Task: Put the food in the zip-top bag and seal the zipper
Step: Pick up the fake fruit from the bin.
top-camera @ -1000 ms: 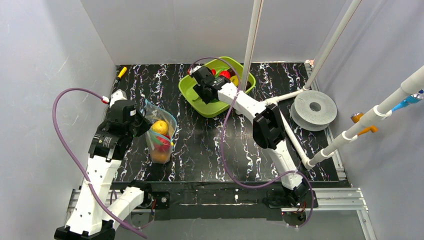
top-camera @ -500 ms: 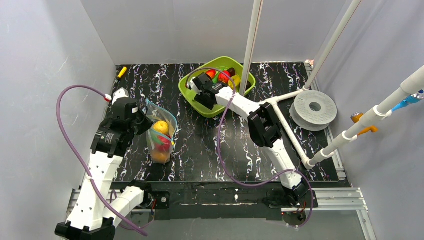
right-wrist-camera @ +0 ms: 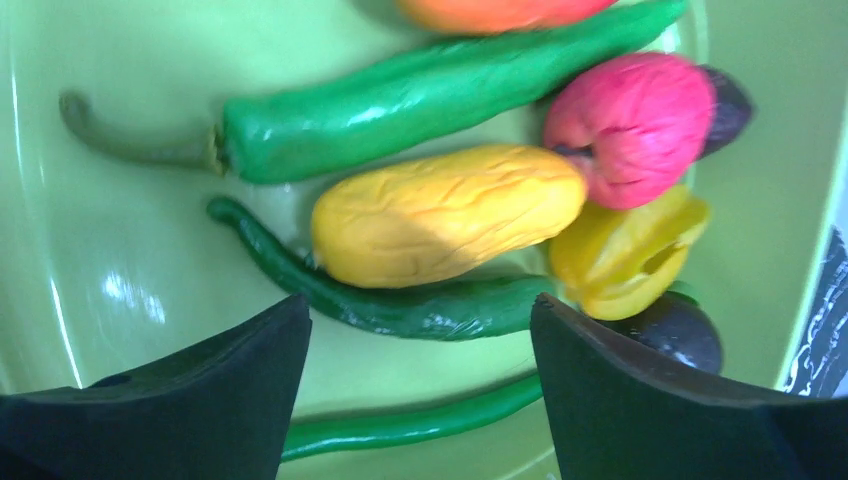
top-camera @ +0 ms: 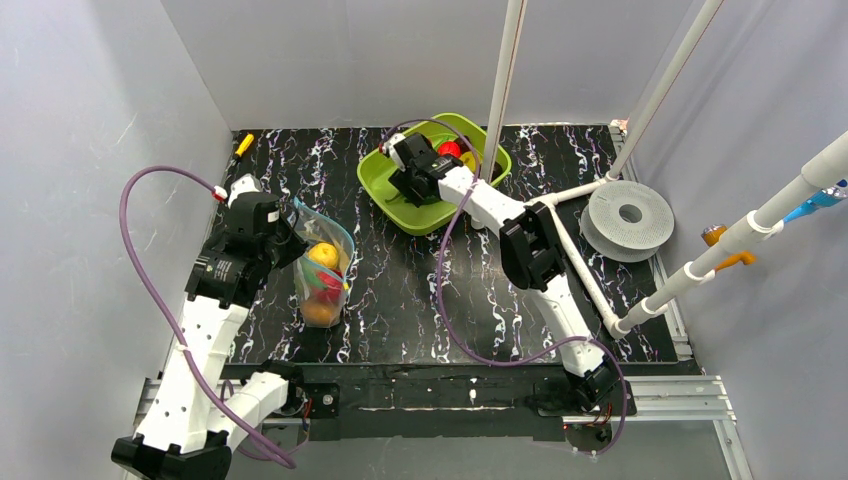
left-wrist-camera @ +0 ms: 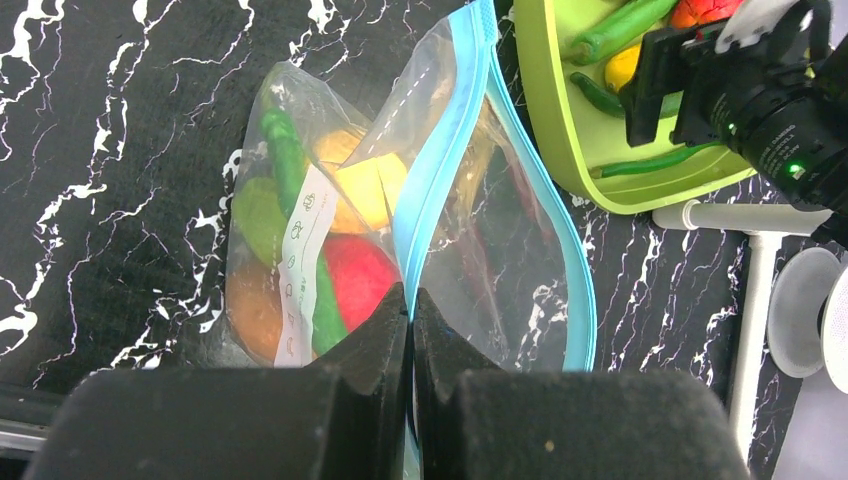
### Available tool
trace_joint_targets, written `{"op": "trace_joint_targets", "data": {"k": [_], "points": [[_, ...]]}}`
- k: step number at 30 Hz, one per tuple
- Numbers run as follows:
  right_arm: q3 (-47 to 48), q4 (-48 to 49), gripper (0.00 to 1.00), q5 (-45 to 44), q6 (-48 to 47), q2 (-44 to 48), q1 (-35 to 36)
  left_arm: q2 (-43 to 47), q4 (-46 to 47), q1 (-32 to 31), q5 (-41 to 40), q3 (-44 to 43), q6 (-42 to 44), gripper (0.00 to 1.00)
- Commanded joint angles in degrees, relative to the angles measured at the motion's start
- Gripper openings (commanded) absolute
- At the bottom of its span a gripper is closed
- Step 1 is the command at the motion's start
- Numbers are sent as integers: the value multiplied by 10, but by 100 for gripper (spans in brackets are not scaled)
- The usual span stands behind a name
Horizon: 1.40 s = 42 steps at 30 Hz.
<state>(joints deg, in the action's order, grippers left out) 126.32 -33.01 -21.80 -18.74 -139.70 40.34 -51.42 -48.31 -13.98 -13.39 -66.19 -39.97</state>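
Zip-top bag [top-camera: 322,270] stands on the table's [top-camera: 400,295] left half, already holding several toy fruits [left-wrist-camera: 355,275].
Our left gripper [left-wrist-camera: 410,300] stays clamped on its zipper [left-wrist-camera: 440,160]; our right gripper [right-wrist-camera: 418,312], fingers spread wide and empty, has shifted farther back in the lime-green tray [top-camera: 420,218]. Its wrist view shows us the yellow vegetable [right-wrist-camera: 445,215] beneath.

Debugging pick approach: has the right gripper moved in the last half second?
Yes. The right gripper has shifted farther back in the green tray, toward the red food at its far side.
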Motion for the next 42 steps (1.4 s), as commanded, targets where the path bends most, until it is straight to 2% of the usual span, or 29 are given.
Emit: {"op": "trace_joint_targets", "data": {"k": [1, 4, 7, 9, 12, 17, 20, 22, 25, 29, 33, 37, 42], "points": [[-3, 109, 92, -80, 95, 46, 11, -2, 11, 3, 3, -7, -1, 0], [52, 118, 98, -143, 110, 4, 10, -1, 11, 3, 5, -7, -1, 0], [111, 122, 98, -189, 118, -45, 10, 0, 6, 3, -4, -11, 5, 0], [103, 145, 98, -179, 149, -57, 6, -1, 4, 3, -6, -12, 9, 0], [143, 86, 98, -171, 171, -93, 3, 0, 7, 3, -5, -9, 10, 0], [125, 31, 98, -185, 208, -96, -3, 3, 10, 3, 1, -3, 8, 0], [118, 21, 84, -157, 206, -92, -6, 6, 11, 3, 2, 0, 6, 0], [123, 7, 79, -143, 214, -93, -9, 6, 10, 2, 5, -2, 6, 0], [119, -19, 87, -126, 224, -90, -12, 12, 5, 4, -2, -4, 6, 0], [98, -23, 85, -121, 222, -83, -14, 14, 4, 3, -13, -3, 8, 0], [93, -28, 74, -112, 221, -81, -18, 13, 7, 3, -5, -3, 6, 0], [98, -30, 53, -101, 220, -81, -23, 12, 7, 3, -3, -4, 5, 0], [88, -17, 33, -79, 202, -57, -22, 13, 4, 3, -5, -3, 2, 0]]}}
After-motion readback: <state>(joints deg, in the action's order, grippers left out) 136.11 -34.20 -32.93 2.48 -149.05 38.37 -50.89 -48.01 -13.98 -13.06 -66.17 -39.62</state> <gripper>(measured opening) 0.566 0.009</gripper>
